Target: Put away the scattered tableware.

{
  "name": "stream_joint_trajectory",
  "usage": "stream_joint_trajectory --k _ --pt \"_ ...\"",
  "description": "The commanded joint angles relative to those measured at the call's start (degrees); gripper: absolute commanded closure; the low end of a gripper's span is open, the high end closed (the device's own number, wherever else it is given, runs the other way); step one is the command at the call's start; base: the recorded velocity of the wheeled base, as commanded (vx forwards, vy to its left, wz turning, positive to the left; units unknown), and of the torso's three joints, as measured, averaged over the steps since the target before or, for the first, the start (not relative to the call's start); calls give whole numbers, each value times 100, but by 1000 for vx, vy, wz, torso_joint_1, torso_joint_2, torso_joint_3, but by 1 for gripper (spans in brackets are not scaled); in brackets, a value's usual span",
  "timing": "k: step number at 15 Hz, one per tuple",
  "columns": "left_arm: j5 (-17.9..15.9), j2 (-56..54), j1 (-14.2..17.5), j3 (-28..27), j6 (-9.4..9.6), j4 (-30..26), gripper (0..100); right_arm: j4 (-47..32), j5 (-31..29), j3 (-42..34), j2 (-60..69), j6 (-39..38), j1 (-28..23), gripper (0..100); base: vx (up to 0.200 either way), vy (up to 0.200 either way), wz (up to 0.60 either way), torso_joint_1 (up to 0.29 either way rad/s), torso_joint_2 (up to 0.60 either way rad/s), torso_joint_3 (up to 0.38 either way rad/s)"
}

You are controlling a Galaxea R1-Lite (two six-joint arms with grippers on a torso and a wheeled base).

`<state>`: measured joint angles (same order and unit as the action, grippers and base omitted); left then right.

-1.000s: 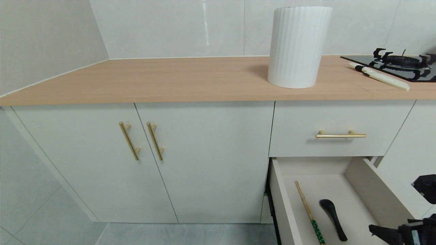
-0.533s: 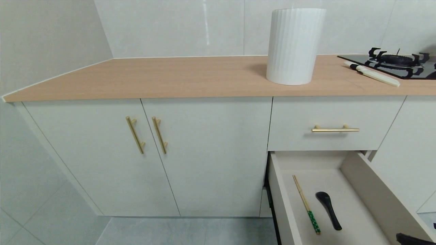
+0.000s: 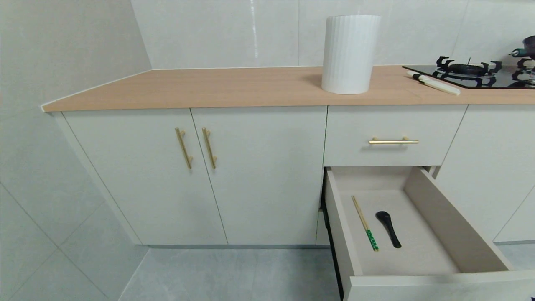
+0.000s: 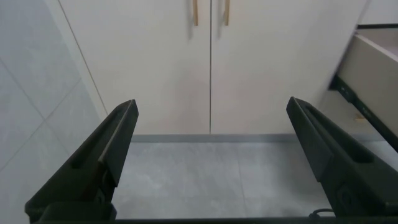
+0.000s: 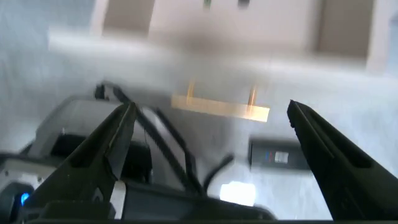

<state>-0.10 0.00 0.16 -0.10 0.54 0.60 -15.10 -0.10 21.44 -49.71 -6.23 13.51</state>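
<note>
Wood-grain countertop [image 3: 234, 88], running above the open drawer [image 3: 447, 225]. The drawer's front panel is cut off by the head view's lower edge.

Inside the drawer:
- chopsticks [image 3: 365, 223] with green ends, lying near its left wall
- black spoon [image 3: 388, 229], just beside them, not touching

On the countertop above the drawer:
- white ribbed canister [image 3: 349, 54], upright
- knife [image 3: 433, 82], farther right, beside the gas hob [image 3: 468, 71], which the frame edge cuts

Left gripper [image 4: 211, 162]: jaws spread wide, nothing between them, low before the cabinet doors [image 4: 211, 62] left of the drawer.

Right gripper [image 5: 208, 162]: jaws likewise wide and empty. Its surroundings are smeared and a brass handle [image 5: 221, 107] is barely legible.

Against a second ago: the whole head picture has shifted, so the camera moved. Chopsticks and spoon lie as before within the drawer.
</note>
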Motion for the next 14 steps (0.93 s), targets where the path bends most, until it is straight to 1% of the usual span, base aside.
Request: stream_joint_trajectory --k 1,3,6,9,13,14 --pt "1 0 2 1 -1 2 0 -1 27 -88 -337 -1 3 0 0 0 0 0 0 0" --pt "10 0 2 1 -10 2 0 34 36 -184 -786 -1 3 0 0 0 0 0 0 0" --pt "10 0 2 1 -18 2 0 122 265 -158 -1515 -10 3 0 0 0 0 0 0 0" --pt "19 0 2 1 -18 2 0 684 256 -167 -2376 -36 3 0 0 0 0 0 0 0" --pt "10 0 2 1 -18 2 0 1256 194 -96 -2912 -19 3 0 0 0 0 0 0 0" --pt "19 0 2 1 -18 2 0 1379 62 -35 -3097 -1 3 0 0 0 0 0 0 0"
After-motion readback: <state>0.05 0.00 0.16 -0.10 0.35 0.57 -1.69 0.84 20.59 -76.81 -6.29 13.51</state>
